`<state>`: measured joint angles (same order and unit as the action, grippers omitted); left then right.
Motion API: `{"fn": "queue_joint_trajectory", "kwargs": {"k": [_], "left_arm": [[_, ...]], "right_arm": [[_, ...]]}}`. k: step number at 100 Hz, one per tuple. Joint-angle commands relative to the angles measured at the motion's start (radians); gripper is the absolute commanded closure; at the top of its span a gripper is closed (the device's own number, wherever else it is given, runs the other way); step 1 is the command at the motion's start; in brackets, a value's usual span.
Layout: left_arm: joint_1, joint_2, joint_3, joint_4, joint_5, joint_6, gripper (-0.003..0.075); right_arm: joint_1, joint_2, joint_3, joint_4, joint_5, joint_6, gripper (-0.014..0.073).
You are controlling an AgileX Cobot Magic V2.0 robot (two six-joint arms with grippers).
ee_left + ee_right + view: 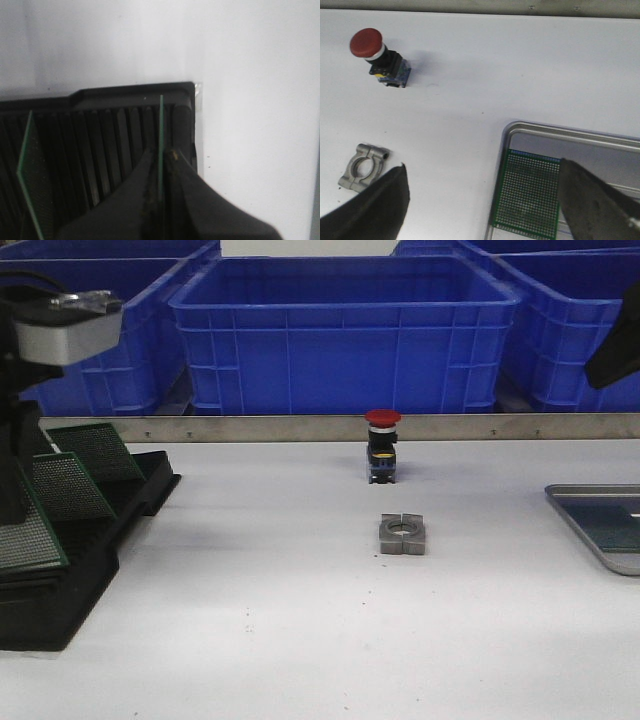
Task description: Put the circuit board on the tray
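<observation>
My left gripper (pixel 161 156) is shut on the top edge of a thin green circuit board (pixel 161 125) that stands upright in the end slot of the black slotted rack (pixel 125 97). Other green boards (pixel 72 485) lean in the rack (pixel 140 495) at the table's left. The grey metal tray (pixel 585 512) lies at the right edge. In the right wrist view one green perforated board (pixel 527 195) lies flat in the tray (pixel 560 131). My right gripper (pixel 482 167) is open and empty above the tray's far-left corner.
A red-capped push-button switch (pixel 382 445) stands at mid table, with a grey metal clamp block (pixel 402 535) in front of it. Deep blue crates (pixel 345 335) line the back behind a metal rail. White table surface lies between rack and tray.
</observation>
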<state>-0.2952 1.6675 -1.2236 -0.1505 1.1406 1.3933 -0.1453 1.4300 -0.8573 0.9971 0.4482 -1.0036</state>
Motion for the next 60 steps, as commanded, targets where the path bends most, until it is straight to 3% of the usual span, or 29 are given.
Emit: {"fn": "queue_joint_trajectory", "kwargs": {"k": [1,37,50,60], "left_arm": [[-0.022,-0.052,-0.082,-0.099,0.077,-0.009,0.0737],[-0.075,-0.052,-0.178,-0.676,0.089,0.0,0.0737],[-0.093,-0.05,-0.178,-0.802,0.076,0.0,0.0737],[-0.113,-0.05,-0.178,-0.861,0.07,0.0,0.0737]], "right_arm": [[-0.006,-0.07,-0.025,0.019,0.051,-0.031,-0.0028],[0.016,-0.164,-0.025,0.019,0.336,-0.25,-0.0028],[0.084,-0.161,-0.025,0.019,0.495,-0.396,-0.0028],[0.168,-0.157,-0.025,0.021,0.516,-0.457,-0.0028]]}}
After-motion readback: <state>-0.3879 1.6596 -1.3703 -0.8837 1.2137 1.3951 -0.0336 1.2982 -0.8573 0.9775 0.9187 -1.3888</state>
